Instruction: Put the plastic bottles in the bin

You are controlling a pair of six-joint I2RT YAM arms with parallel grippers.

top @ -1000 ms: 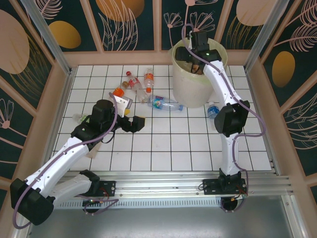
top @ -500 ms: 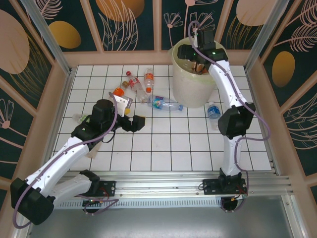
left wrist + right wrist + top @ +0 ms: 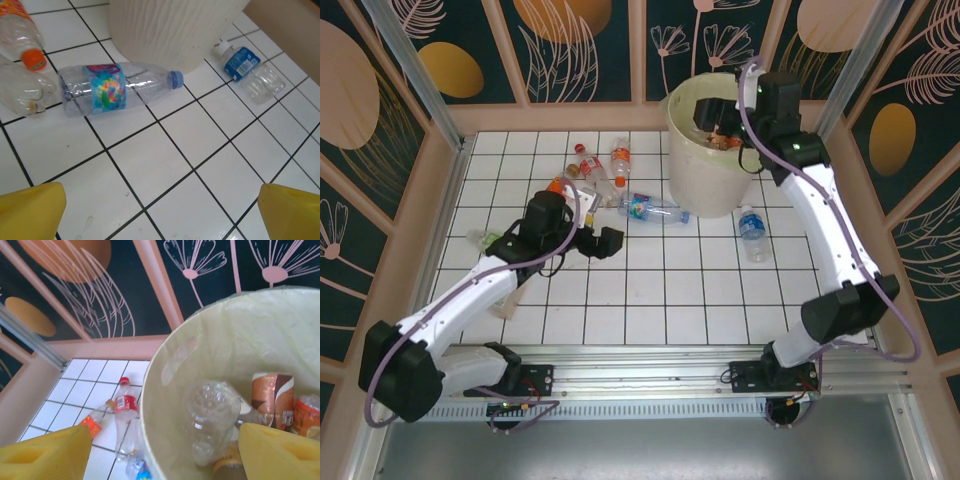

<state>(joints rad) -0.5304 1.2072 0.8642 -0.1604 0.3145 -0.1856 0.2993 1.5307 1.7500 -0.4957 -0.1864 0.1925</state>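
Toward the tabletop's (image 3: 720, 290) far right corner, bin (image 3: 705, 175) holding some plastic bottles (image 3: 210, 420), right gripper (image 3: 162, 455) over its rim, spread and empty, other bottles (image 3: 592, 166) lying beside it, left gripper (image 3: 612, 243) wide open near blue-capped bottle (image 3: 115, 90)

The left arm (image 3: 470, 295) stretched low from its base at the near left, running forward and to the right with its elbow sharply bent and its dark wrist (image 3: 545, 222) well ahead of the base. The left gripper (image 3: 608, 243) pointed to the right, jaws spread wide with nothing between them; in the left wrist view its yellow pads (image 3: 30, 212) sat at the two lower corners. The right arm (image 3: 830, 230) rose from its base, elbow pushed out to the right, then reached far back and up. The right gripper (image 3: 725, 128) pointed left and downward, jaws wide apart and empty.
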